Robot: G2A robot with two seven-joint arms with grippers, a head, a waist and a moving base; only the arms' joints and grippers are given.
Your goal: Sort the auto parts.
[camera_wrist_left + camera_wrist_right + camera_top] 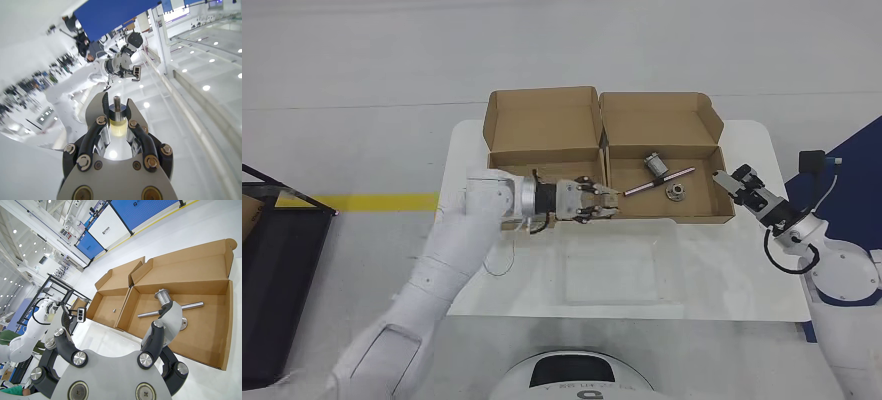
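Sorting in progress, seen from above and from both wrists. Two open cardboard boxes stand side by side on the white table (712,270). The right box (226,321) holds three parts: a long steel rod (191,305), a small spool (163,297) lying on its side, and a flanged disc (183,323) lying just beside the rod. The left box (98,303) holds one small piece (114,310) on its floor, near the wall it shares with its neighbour. The left claw (116,102) is clamped on a threaded pin (116,109) with a pale yellow collar, the threaded end sticking out past the fingertips. In the top view this claw (592,200) hangs over the front edge of the left box (542,130), close to the dividing walls. The right claw (117,313) stands with its fingers apart and nothing between them, just outside the far side wall of the right box (662,120). A clear tray (622,270) lies in front of the boxes. Judged from this layout, most parts are already sorted, and the pin in hand is yet to be set down in a box.
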